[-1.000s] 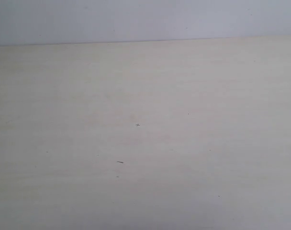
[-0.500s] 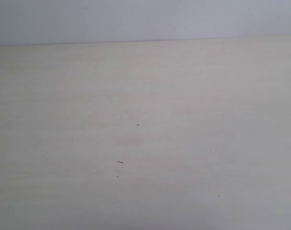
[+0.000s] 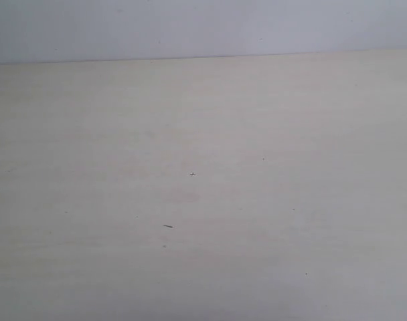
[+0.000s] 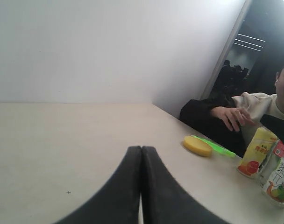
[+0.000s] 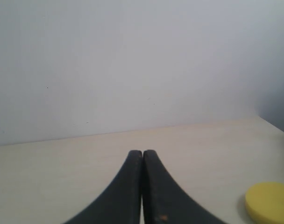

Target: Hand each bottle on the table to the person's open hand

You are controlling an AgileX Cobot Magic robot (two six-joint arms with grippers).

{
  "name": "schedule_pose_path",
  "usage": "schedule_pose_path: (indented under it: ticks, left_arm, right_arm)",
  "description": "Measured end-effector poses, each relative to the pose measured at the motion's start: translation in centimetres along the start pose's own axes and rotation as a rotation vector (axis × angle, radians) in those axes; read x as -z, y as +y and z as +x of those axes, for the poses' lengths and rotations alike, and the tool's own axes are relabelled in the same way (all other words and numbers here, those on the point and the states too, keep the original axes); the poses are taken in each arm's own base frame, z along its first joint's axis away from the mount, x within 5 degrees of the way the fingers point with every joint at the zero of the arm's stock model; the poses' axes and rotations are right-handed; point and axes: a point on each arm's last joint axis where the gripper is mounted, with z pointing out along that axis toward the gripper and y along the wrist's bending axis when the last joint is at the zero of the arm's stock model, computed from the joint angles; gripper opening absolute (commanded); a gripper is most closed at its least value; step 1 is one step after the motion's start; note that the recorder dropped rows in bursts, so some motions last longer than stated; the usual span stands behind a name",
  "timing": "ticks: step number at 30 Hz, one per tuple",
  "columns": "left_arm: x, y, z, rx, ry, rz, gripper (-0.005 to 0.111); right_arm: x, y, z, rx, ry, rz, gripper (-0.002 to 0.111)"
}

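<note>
Mostly pale table (image 3: 203,134), white wall (image 3: 190,27)

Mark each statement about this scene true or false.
1. The left gripper is shut. True.
2. The right gripper holds a bottle. False: it is shut on nothing.
3. The yellow-labelled clear plastic bottle stands on the pale cream wood-grain table. True.
4. The round yellow pad lies in the person's hand. False: it lies on the table, apart from the hand.
</note>
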Motion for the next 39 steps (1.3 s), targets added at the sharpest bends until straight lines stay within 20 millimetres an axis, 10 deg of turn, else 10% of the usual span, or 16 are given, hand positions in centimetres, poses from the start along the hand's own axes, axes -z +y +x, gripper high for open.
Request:
schedule_pose_path:
  ticks: [11, 27, 39]
  left_arm:
    - [0.7, 0.3, -0.6, 0.006, -0.092, -0.049, 0.0]
    - [2.8, 3.6, -0.9, -0.286, -0.142, -0.696, 0.0]
    - [3.0, 4.0, -0.3, -0.256, -0.084, -0.737, 0.0]
  right_arm:
    - [0.0, 0.0, 0.0, 0.0, 0.0, 0.0, 0.0]
    - [0.0, 0.0, 0.0, 0.0, 0.0, 0.0, 0.0]
    - [0.0, 0.0, 0.0, 0.0, 0.0, 0.0, 0.0]
